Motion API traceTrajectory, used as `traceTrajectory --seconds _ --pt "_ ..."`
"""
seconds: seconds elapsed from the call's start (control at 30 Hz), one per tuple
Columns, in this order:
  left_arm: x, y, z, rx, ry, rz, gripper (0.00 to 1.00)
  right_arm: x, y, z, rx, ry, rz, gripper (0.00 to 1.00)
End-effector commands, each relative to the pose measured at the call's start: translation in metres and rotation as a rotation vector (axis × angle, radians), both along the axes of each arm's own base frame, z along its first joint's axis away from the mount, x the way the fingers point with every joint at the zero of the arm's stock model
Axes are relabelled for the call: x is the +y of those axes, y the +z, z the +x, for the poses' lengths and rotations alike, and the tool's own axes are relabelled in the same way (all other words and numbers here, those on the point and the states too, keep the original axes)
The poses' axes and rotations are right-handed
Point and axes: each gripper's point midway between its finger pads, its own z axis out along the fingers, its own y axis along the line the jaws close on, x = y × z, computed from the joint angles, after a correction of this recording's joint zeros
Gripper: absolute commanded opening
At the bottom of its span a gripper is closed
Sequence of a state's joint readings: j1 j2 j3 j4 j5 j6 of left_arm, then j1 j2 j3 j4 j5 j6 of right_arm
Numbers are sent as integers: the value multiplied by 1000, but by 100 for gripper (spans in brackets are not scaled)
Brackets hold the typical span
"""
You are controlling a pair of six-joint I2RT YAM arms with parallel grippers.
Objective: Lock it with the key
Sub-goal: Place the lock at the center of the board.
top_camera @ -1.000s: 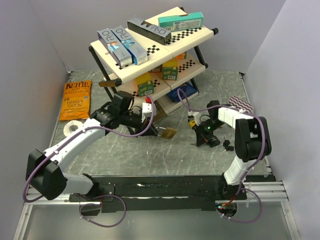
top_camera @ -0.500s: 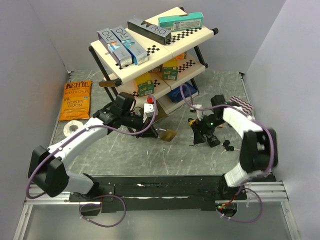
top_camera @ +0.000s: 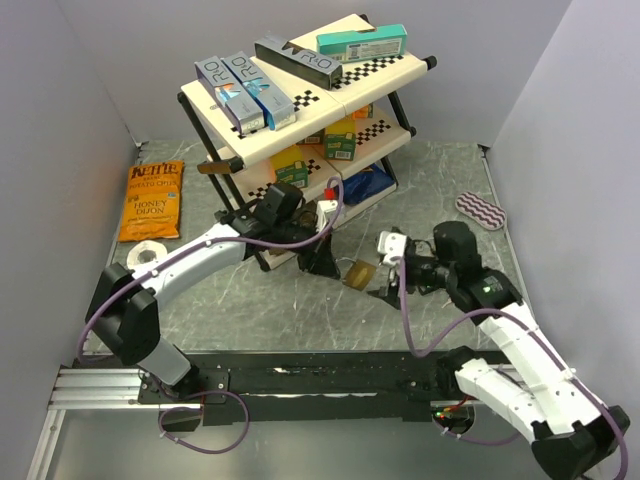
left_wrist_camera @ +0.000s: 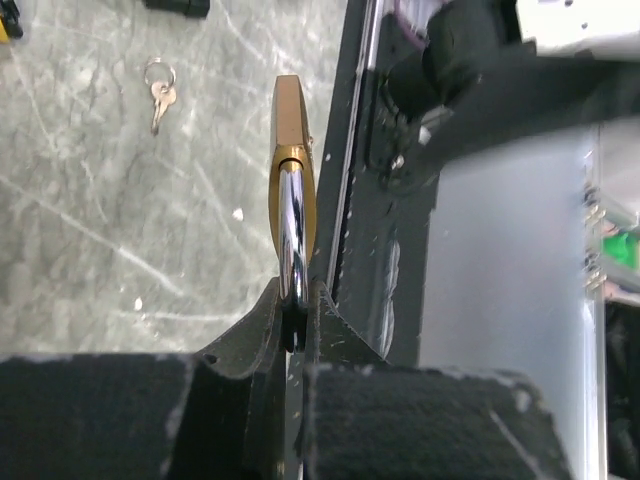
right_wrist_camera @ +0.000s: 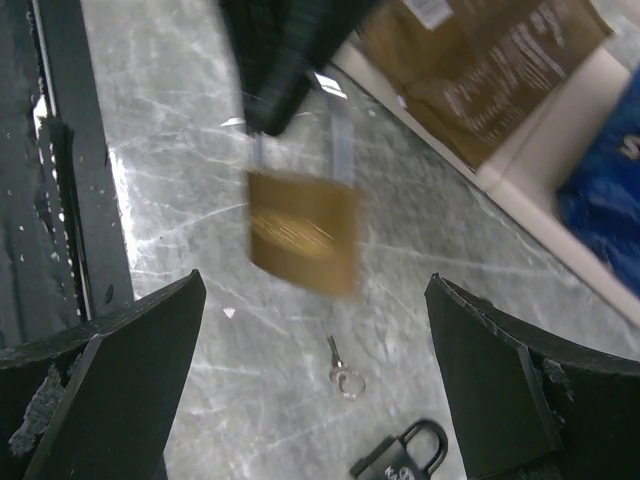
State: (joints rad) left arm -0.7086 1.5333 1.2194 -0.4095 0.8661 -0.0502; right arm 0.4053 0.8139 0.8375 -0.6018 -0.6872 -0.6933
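My left gripper [left_wrist_camera: 295, 300] is shut on the steel shackle of a brass padlock [left_wrist_camera: 292, 110], and the lock body hangs off the table. In the top view the left gripper [top_camera: 335, 265] holds the brass padlock [top_camera: 360, 273] at mid-table, in front of the rack. My right gripper [top_camera: 383, 272] faces it from the right. In the right wrist view the right gripper [right_wrist_camera: 315, 300] is open and empty, with the padlock [right_wrist_camera: 303, 232] blurred just beyond its fingers. A small key [right_wrist_camera: 340, 370] on a ring lies flat on the marble below the lock; the key [left_wrist_camera: 160, 92] also shows in the left wrist view.
A black padlock [right_wrist_camera: 400, 460] lies on the table near the key. A tilted shelf rack [top_camera: 330, 90] loaded with boxes stands behind. A chip bag [top_camera: 150, 200] and tape roll [top_camera: 148, 255] lie at left, a patterned pad [top_camera: 483, 208] at right. A black rail [top_camera: 330, 375] runs along the near edge.
My right gripper has opened wide and its arm has swung round to face the lock. The left arm has carried the brass padlock to the right, toward mid-table.
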Motion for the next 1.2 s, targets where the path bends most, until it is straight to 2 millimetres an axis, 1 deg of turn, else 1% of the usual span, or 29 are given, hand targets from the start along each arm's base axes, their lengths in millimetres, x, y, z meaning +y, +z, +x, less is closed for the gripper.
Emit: traceTrajectory --seconds 0.0,0.03,0.07,0.17,0.27,0.33,0.37,0.43,0.47,0.53,0.57,0.63,0.67,0.7,0.73,0.8,0.83,0.9,0.93,0.97,1.0,1.03,1.07,1.1,1.13,1.17 --pt "-26 59 8 -41 -7 -159 1 13 -6 13 -118 -30 -49 100" --pt "-28 60 9 -55 -1 -158 1 16 -5 16 -140 -34 -51 100" --pt "-30 58 7 -59 -2 -156 1 14 -5 20 -148 -62 -61 100" --pt "-30 57 4 -47 4 -156 1 20 -5 22 -144 -68 -61 100" --pt "-31 59 2 -39 10 -166 1 26 -9 21 -143 -59 -72 100" --pt "-30 59 1 -36 17 -170 1 27 -11 23 -147 -74 -83 100" --pt "-30 59 1 -29 23 -169 1 30 -9 23 -156 -72 -74 99" --pt "-30 59 0 -20 22 -171 1 32 -11 24 -154 -83 -84 97" --pt "-30 59 -1 -15 22 -170 1 34 -12 24 -153 -80 -86 93" --pt "-29 59 -2 -13 22 -168 1 35 -14 26 -153 -96 -97 88" --pt "-29 59 -2 -15 23 -167 1 36 -14 26 -158 -98 -99 82" --pt "-28 60 -3 -13 27 -167 1 34 -14 31 -173 -127 -108 75" --pt "-27 58 -3 -12 30 -165 1 34 -15 31 -174 -133 -112 67" --pt "-26 60 -3 -15 30 -168 1 33 -15 32 -173 -140 -115 63" --pt "-26 59 -4 -11 31 -166 1 32 -15 33 -164 -156 -114 51" --pt "-25 57 -5 -10 30 -162 2 31 -13 32 -148 -168 -107 39" --pt "-23 55 -4 -15 35 -153 9 31 -13 32 -136 -176 -107 26" --pt "-21 59 -3 -34 38 -152 20 29 -16 31 -103 -191 -114 15" --pt "-19 60 1 -67 48 -146 29 27 -22 28 -60 -214 -123 7" --pt "-14 61 6 -84 68 -139 35 24 -24 28 -34 -233 -126 3" --pt "-8 67 6 -118 83 -150 42 20 -27 28 12 -266 -110 0" --pt "-3 70 10 -161 94 -155 53 16 -31 25 52 -281 -109 0" --pt "3 75 15 -202 111 -170 60 16 -32 22 87 -283 -94 0" --pt "12 84 9 -249 116 -189 71 16 -34 19 138 -309 -77 0" --pt "16 87 8 -307 107 -202 83 13 -38 19 173 -330 -76 0" --pt "20 93 6 -350 102 -220 88 12 -43 17 217 -346 -81 0"
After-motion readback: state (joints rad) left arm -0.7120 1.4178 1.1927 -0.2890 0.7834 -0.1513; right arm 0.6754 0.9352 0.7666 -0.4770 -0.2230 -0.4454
